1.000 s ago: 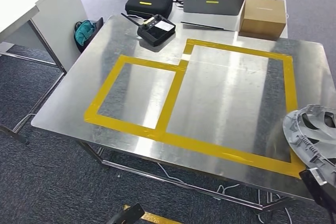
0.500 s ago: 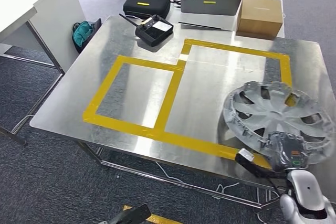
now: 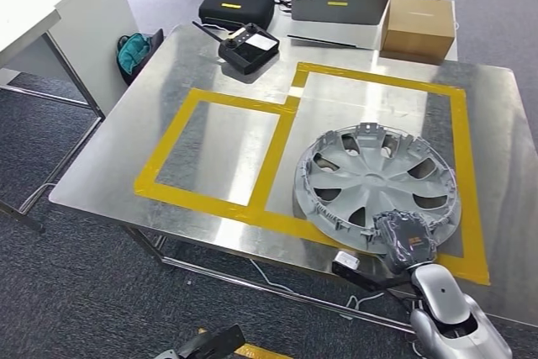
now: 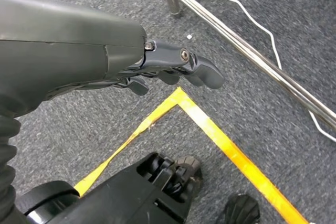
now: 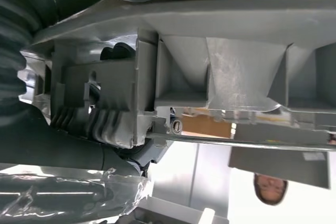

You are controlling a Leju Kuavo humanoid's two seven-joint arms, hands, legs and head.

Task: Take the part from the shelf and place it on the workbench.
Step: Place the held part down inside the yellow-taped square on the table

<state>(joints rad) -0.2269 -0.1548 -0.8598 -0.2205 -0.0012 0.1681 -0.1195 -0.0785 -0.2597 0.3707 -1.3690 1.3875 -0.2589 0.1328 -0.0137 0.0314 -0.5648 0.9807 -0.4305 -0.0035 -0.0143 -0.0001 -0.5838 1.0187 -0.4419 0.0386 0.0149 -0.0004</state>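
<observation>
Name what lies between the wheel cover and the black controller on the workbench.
In the head view, bare metal and a yellow tape line separate the wheel cover from the controller.

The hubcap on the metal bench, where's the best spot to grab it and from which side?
Grip the hubcap at its outer rim on the near edge, coming from the robot's side of the workbench. It lies almost flat, so only the thin rim and the spoke openings give fingers purchase. The right hand already holds it there.
</observation>
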